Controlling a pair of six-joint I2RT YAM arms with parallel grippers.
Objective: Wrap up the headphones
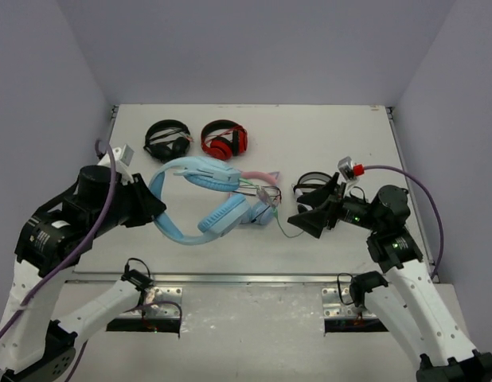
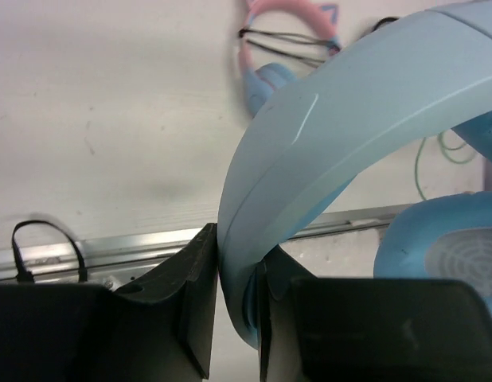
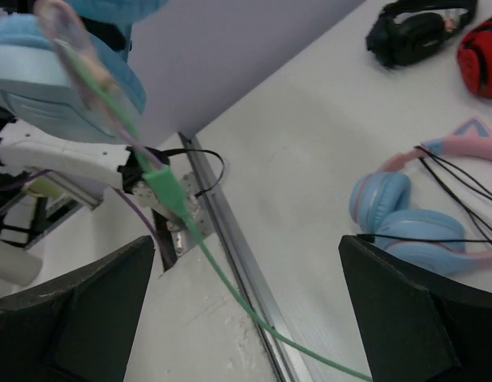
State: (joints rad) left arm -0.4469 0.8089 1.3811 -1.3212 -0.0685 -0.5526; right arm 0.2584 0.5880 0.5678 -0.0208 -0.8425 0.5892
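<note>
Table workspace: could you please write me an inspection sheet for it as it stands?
Surface: white table, metal rail along its near edge.
Job's things: light-blue headphones held up by the headband; green cable hanging loose, unwrapped.
Clutter: cat-ear headphones, black headphones, red headphones, white-and-black headphones.
Grippers: left gripper shut on the headband; right gripper open, green cable passing between its fingers.
Cables: purple arm cables on both arms.
Surroundings: plain lilac walls.
</note>
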